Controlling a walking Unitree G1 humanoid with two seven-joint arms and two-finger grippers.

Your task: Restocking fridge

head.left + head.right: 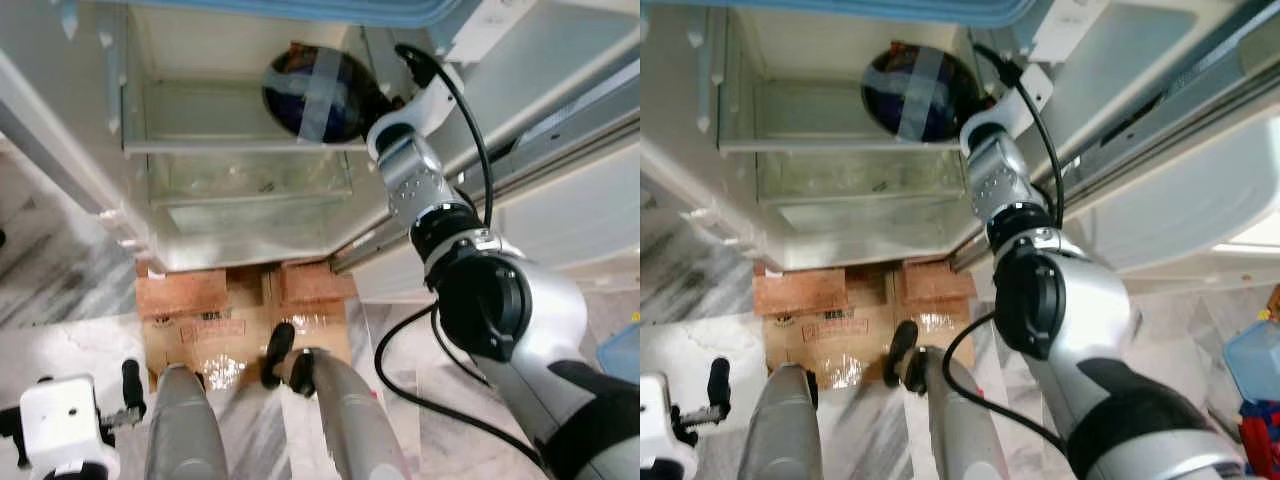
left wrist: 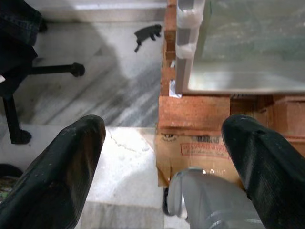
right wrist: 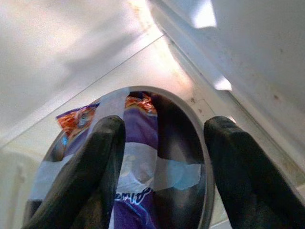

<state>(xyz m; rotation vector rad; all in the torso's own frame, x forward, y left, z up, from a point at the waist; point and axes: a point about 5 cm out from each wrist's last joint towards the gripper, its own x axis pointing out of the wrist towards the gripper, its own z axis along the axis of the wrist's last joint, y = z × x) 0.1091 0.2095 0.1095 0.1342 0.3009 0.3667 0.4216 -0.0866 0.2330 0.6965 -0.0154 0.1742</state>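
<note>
Right wrist view: right hand spread around taped bowl, mouth facing the camera.

Cardboard: red boxed label and a small round mark, print too small to read. Purple wrapper in the bowl: white script, illegible.

Glossy dark bowl strapped with shiny clear tape; purple crinkled foil-like wrapper inside; smooth clear-plastic fridge shelf; matt rough brick; creased cardboard, tape glinting; polished veined marble floor; satin silver arm shells
</note>
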